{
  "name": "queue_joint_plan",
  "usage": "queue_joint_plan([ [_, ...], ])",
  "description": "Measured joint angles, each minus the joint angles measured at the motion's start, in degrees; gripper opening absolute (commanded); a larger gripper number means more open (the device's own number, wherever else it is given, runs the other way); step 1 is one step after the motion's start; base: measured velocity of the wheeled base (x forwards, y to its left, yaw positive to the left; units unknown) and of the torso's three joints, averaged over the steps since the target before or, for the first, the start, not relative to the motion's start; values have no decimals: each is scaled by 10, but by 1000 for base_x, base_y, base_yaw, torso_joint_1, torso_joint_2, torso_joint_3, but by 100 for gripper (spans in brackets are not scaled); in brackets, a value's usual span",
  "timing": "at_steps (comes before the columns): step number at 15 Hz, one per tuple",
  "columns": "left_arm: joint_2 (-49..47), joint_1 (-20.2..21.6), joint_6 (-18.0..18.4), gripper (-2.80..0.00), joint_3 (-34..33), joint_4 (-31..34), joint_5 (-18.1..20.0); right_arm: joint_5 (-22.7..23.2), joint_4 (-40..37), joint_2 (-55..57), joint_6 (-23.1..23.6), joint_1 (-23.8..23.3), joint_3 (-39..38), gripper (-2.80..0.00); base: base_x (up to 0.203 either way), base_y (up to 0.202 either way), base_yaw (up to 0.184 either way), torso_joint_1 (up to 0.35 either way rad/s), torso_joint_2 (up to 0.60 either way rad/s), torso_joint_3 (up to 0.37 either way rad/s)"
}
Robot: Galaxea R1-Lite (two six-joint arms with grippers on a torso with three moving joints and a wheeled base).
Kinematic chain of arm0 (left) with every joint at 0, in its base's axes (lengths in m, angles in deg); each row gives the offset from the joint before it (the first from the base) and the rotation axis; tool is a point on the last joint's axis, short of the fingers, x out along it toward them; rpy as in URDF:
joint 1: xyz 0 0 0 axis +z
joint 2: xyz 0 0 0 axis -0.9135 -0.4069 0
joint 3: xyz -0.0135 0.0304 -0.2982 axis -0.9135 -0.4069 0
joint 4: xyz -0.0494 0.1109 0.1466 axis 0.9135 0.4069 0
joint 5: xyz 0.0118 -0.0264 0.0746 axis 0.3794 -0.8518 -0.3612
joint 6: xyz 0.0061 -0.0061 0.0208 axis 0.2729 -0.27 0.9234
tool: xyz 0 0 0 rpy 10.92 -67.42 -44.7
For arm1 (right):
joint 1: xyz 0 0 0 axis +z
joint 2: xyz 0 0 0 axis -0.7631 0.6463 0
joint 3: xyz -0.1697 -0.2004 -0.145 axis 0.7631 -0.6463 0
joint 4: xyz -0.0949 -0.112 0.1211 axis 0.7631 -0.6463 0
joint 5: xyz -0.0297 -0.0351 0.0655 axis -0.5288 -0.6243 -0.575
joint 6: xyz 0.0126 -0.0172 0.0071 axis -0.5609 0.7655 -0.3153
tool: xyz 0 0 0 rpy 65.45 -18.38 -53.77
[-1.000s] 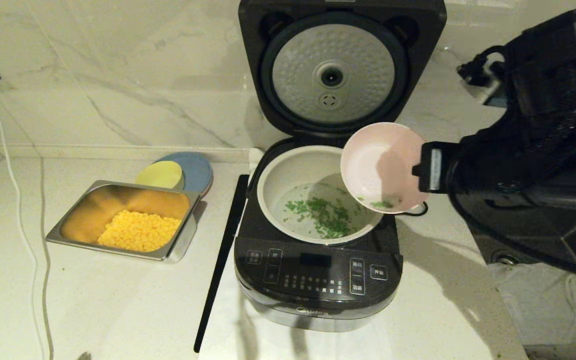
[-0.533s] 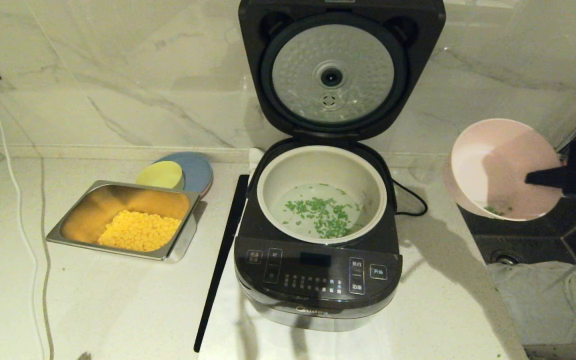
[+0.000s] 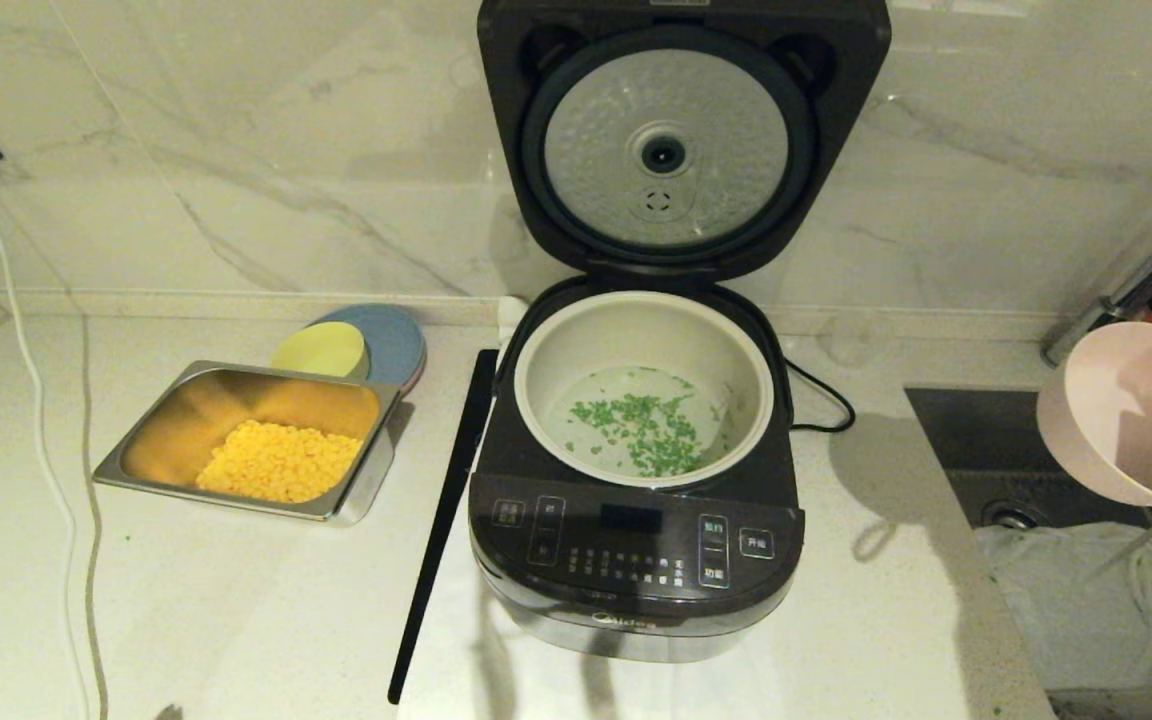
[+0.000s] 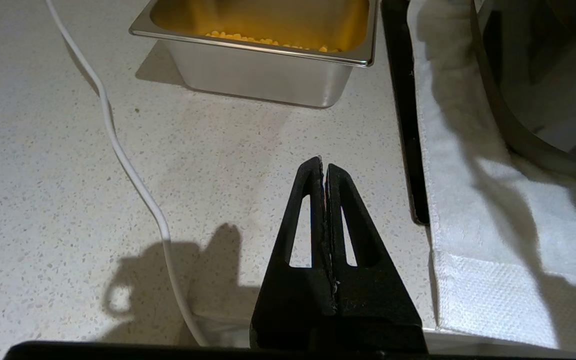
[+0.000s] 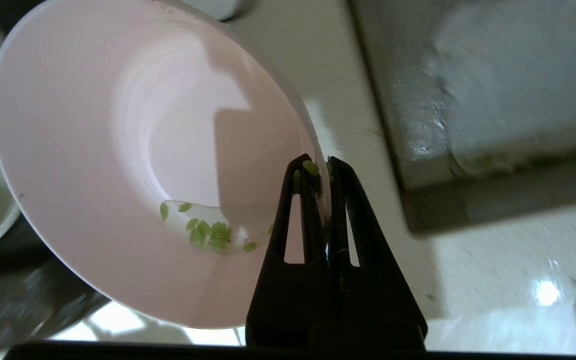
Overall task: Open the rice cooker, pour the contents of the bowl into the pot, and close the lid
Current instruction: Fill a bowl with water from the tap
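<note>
- Rigid, light, smooth-walled pale pink bowl (image 3: 1126,410), pinched at the rim by the right gripper (image 5: 320,167), jaws clamped tight on the thin edge with one finger inside and one outside.
- Judged slippery: wet film and a few green bits pooled low on the tilted inner wall, so a rim pinch alone likely to let it swivel; best kept slow and set down flat.
- Held in the air at the far right, above the dark sink edge and well apart from the rice cooker (image 3: 636,560).
- Most of the contents (image 3: 641,430) lying scattered on the floor of the cream-white pot (image 3: 586,340); a small remnant stuck in the bowl.
- Lid (image 3: 681,130) standing upright and open, dimpled silver underside facing forward; stiff and hinged, probably best pushed down from its top front edge for closing.
- Left gripper (image 4: 324,167) idle low over the worktop (image 3: 236,600), jaws pressed together on nothing, near the steel tray (image 4: 268,75) of corn.
- Against a second ago: bowl no longer tipped over the pot's right rim but swung far out to the right; arm almost gone from the head view; greens in the pot unchanged, lid unchanged.
</note>
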Motion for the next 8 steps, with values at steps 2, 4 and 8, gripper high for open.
queue_joint_plan([
  [2,0,0,0,-280,0,0,0,29,27,22,12,-81,-27,-280,0,0,0,0,0,0],
  [4,0,0,0,-280,0,0,0,58,73,66,23,-163,-51,-280,0,0,0,0,0,0],
  [8,0,0,0,-280,0,0,0,73,152,179,29,-289,-67,-280,0,0,0,0,0,0],
])
